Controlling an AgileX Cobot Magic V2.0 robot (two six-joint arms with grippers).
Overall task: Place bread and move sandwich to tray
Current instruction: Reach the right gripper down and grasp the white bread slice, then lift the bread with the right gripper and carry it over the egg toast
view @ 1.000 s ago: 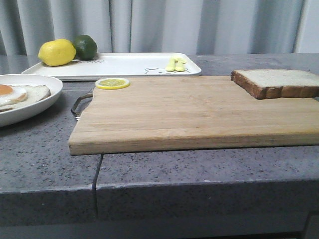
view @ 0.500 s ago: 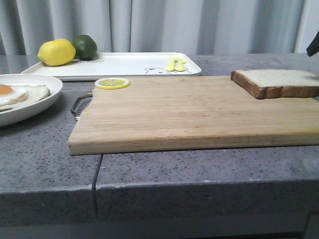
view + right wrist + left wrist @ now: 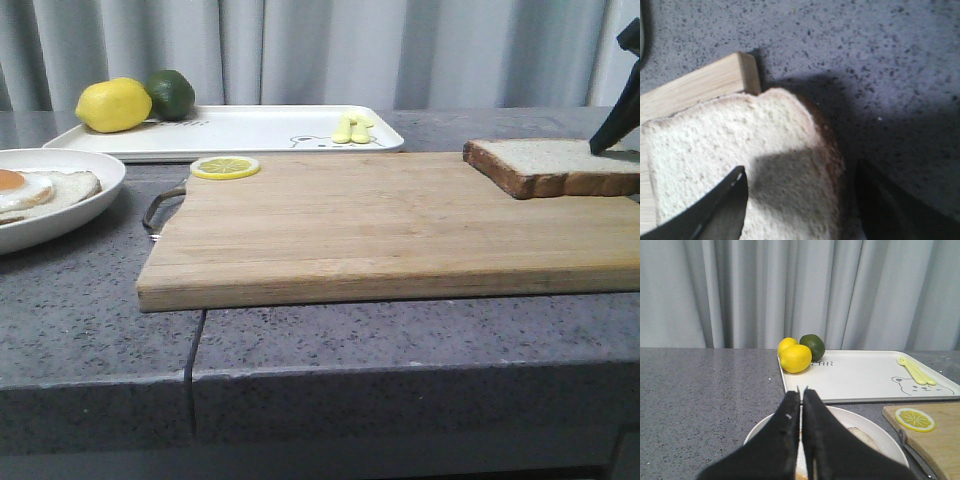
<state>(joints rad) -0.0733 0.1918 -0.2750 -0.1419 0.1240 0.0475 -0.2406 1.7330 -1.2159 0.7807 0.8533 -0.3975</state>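
The bread (image 3: 555, 165) lies flat on the right end of the wooden cutting board (image 3: 380, 225). My right gripper (image 3: 603, 145) is open just above its right side. In the right wrist view the gripper (image 3: 800, 175) straddles the crust edge of the bread (image 3: 725, 140), one finger over the crumb, the other over the counter. The sandwich (image 3: 45, 188), with fried egg, sits on its round white plate (image 3: 95, 165) at the left. My left gripper (image 3: 801, 390) is shut and empty above that plate (image 3: 765, 426). The tray (image 3: 250, 128) lies behind; it also shows in the left wrist view (image 3: 860, 377).
A lemon (image 3: 113, 105) and a lime (image 3: 172, 93) rest on the tray's far left corner, with small yellow cutlery (image 3: 352, 128) at its right. A lemon slice (image 3: 225, 167) lies on the board's back left corner. A grey curtain hangs behind the counter.
My right gripper has come into the front view from the upper right and lowered toward the bread. The bread, plate and tray have not moved.
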